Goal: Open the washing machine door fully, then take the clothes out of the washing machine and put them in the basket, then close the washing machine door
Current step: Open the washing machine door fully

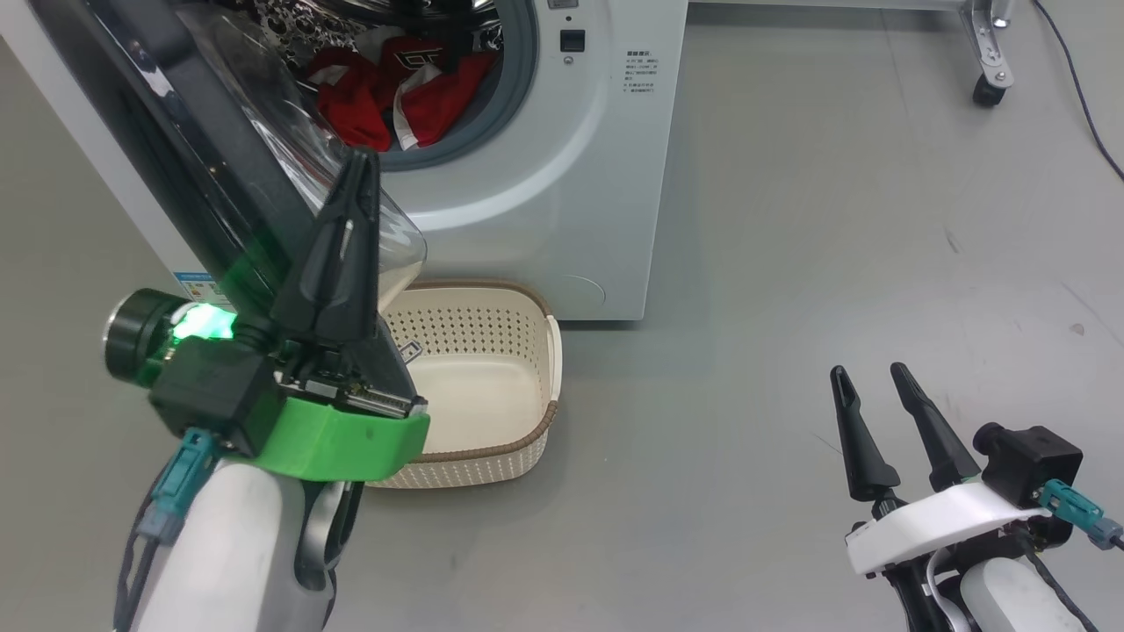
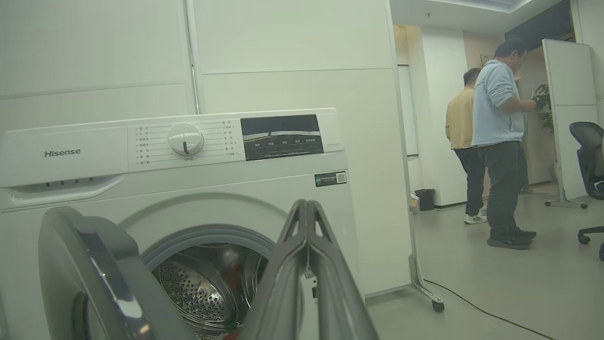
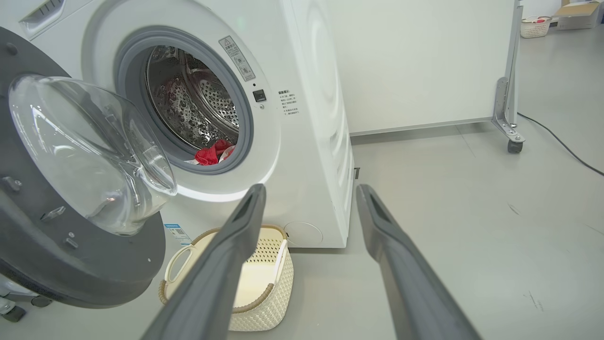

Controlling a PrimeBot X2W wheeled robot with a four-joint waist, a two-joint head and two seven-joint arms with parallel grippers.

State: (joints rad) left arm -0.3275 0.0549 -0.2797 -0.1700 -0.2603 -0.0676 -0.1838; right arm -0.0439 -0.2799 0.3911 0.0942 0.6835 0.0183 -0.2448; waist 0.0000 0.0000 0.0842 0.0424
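The white washing machine (image 1: 562, 175) stands with its door (image 1: 176, 149) swung open to the left, the clear glass bowl facing out. Red clothes (image 1: 395, 88) lie in the steel drum, and the right wrist view also shows the clothes (image 3: 212, 153). The cream basket (image 1: 536, 316) sits on the floor below the door, nothing in it. My left gripper (image 1: 362, 162) is shut with nothing in it, raised in front of the door's glass; whether it touches the glass I cannot tell. My right gripper (image 1: 869, 373) hangs open and free at the lower right, far from the machine.
A wheeled white partition stands behind the machine, one castor (image 1: 990, 88) at the back right with a black cable (image 1: 1080, 88) trailing over the grey floor. In the left wrist view two people (image 2: 495, 141) stand far off near an office chair (image 2: 587, 156).
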